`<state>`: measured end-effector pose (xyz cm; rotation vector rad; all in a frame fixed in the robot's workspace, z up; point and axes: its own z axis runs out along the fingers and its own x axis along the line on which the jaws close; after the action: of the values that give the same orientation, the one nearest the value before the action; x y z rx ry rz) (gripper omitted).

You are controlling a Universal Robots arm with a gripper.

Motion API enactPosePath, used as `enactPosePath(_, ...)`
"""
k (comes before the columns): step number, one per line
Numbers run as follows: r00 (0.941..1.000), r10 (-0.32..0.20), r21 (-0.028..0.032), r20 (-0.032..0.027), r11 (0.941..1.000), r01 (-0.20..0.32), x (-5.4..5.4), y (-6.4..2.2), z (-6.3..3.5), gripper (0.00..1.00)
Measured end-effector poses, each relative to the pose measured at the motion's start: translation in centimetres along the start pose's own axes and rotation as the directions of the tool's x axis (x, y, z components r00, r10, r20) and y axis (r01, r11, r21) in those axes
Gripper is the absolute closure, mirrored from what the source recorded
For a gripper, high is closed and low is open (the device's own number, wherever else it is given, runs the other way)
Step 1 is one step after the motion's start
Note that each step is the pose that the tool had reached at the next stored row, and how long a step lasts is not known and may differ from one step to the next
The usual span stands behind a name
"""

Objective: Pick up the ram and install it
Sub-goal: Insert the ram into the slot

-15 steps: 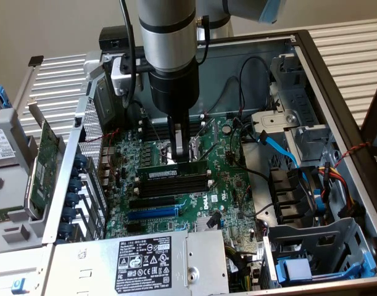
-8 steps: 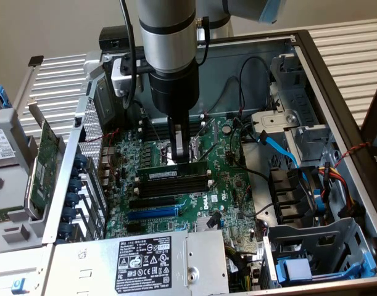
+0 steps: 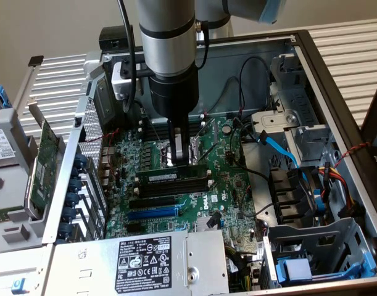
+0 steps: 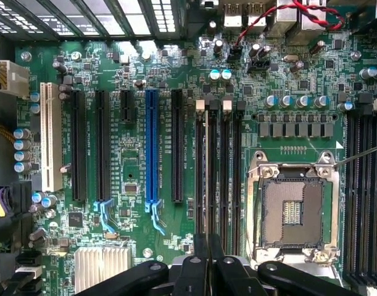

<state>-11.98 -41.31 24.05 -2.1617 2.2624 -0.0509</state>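
Inside grey metal computer case (image 3: 237, 52), black gripper (image 3: 182, 160), jaws closed, meets long green ram (image 3: 169, 177) upright on green motherboard (image 3: 234, 188); we judge straight, even pressure best.

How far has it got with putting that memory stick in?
Picking up looks done: the ram stands upright on the motherboard, beside empty memory slots. In hand: the shut gripper sits at its top edge; gripping or pressing, I cannot tell. Left to confirm: whether it is fully seated.
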Motion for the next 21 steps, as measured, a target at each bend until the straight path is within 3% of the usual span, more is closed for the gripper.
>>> enactPosePath(11, 0.9999, 0.000, 0.0004, -0.0100, 1.0000, 0.000, 0.00, 0.01, 0.30, 0.88)
enactPosePath(21, 0.9999, 0.000, 0.0006, -0.0112, 1.0000, 0.000, -0.09, 0.02, 0.48, 0.88)
